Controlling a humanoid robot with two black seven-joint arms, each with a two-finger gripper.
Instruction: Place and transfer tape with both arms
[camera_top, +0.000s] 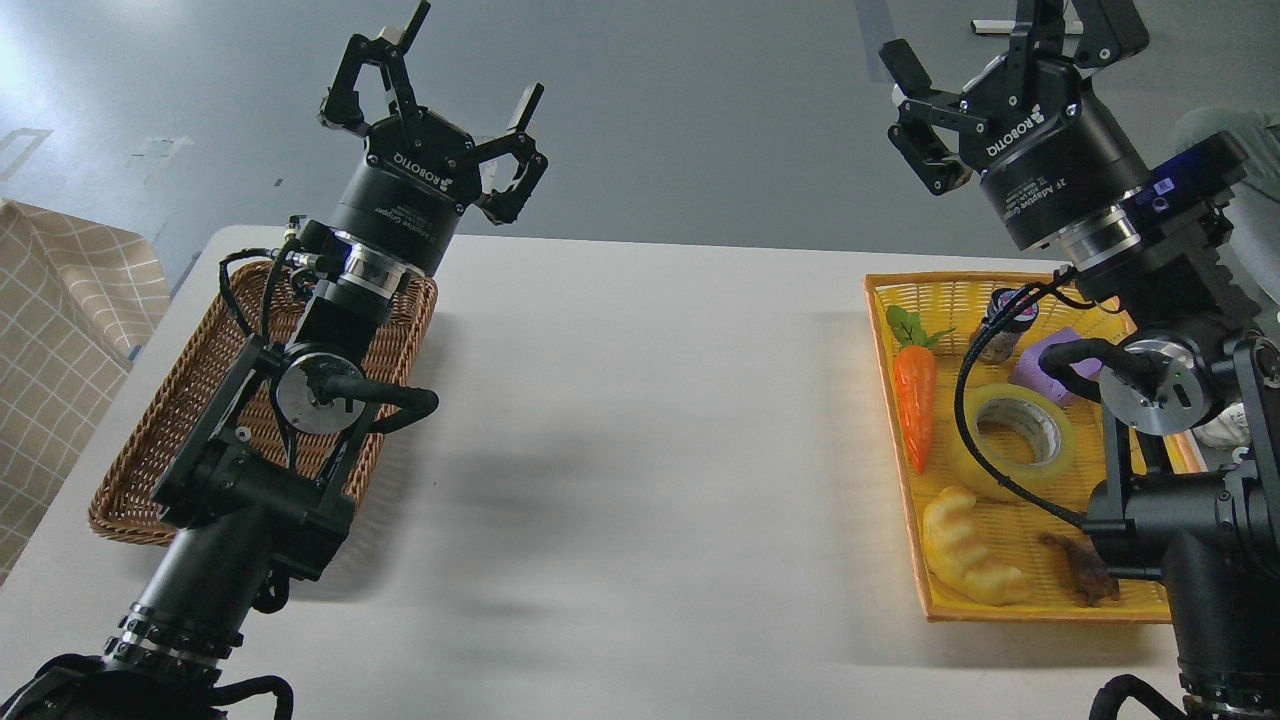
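At the far left edge I see a beige checked cloth (60, 320) hanging beside a white desk (640, 420). On the desk's left side sits a brown wicker basket (150, 440), and nothing shows in the parts of it that my arm leaves uncovered. My left arm rises over that basket, and the left gripper (440, 105) is held high above the desk's far edge with its fingers spread wide, holding nothing. The middle of the desk is bare, marked only by soft shadows. On the right side lies a yellow woven tray (900, 450). Inside it, from left to right, are a toy carrot (915, 405), a pale ridged bread-like toy (965, 548) near the front, the tape (1010, 440) lying flat near the middle with a black cable crossing it, a small dark brown item (1085, 572), and a purple block (1045, 362) just behind the tape. My right gripper (985, 70) is raised well above the tray, fingers wide apart and empty. I judge the task has not really begun: the tape is ungrasped, and the pick-up, handover and placing all remain.
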